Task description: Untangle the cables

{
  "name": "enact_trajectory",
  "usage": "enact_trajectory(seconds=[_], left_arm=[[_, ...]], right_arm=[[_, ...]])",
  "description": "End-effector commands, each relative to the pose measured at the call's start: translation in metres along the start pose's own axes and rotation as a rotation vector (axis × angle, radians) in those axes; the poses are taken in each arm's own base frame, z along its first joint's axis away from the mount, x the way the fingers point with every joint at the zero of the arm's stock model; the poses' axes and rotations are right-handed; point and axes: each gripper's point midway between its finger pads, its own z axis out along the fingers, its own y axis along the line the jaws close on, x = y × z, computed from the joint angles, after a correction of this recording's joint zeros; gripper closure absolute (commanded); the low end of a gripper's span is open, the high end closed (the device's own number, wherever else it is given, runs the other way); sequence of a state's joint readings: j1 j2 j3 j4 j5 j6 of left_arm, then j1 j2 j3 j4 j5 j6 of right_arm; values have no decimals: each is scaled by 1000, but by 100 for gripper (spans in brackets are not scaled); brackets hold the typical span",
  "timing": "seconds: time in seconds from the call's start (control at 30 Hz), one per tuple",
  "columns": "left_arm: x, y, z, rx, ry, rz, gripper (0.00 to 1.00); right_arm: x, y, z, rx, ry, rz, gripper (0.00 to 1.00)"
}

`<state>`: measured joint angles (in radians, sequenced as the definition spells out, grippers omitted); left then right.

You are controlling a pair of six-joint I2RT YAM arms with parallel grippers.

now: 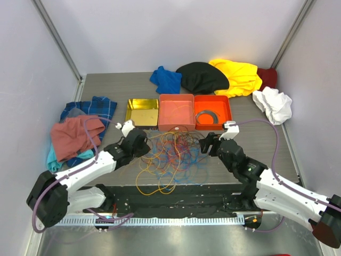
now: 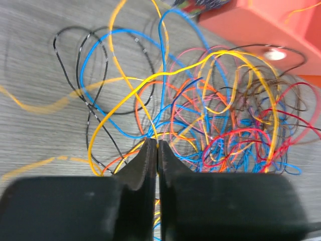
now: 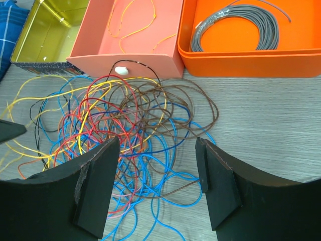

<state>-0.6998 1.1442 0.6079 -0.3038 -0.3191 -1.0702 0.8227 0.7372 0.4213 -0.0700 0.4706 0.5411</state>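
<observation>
Left gripper [image 2: 157, 144] nips the cables [image 2: 220, 125], a roundish tangle pointing nowhere; right gripper [image 3: 156, 145] gapes empty.

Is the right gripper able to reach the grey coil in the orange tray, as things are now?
Probably yes. The right gripper stands open just in front of the orange tray, whose top is open. Nothing covers the grey coil; the gripper would only have to clear the tray's near wall from above.

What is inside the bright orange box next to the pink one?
A grey coiled cable lies flat on the floor of the orange box. Nothing else shows there, and the floor beneath the coil is covered.
</observation>
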Motion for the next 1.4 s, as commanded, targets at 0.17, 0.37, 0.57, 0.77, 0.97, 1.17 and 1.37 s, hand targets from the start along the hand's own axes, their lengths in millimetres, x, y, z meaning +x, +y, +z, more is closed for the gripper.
enact_trajectory(seconds=[0.17, 0.37, 0.57, 0.77, 0.97, 1.17, 1.37], left_arm=[[-109, -51, -96, 152, -324, 51, 100], [-183, -110, -191, 346, -506, 148, 100], [-219, -163, -252, 516, -573, 219, 100], [-259, -195, -324, 653, -695, 236, 100], [-288, -225, -386, 789, -780, 238, 100], [-291, -259, -387, 857, -746, 272, 100], [-285, -267, -303, 671, -666, 285, 100]], right_arm=[[-14, 8, 0, -21, -45, 41, 30], [-24, 14, -3, -38, -61, 38, 30], [-27, 28, -8, -105, -38, 54, 31], [-27, 39, -15, -160, -23, 83, 34], [-43, 58, -23, -240, -43, 78, 33], [-55, 78, -27, -295, -52, 57, 34], [-65, 57, -38, -231, -102, 67, 33]])
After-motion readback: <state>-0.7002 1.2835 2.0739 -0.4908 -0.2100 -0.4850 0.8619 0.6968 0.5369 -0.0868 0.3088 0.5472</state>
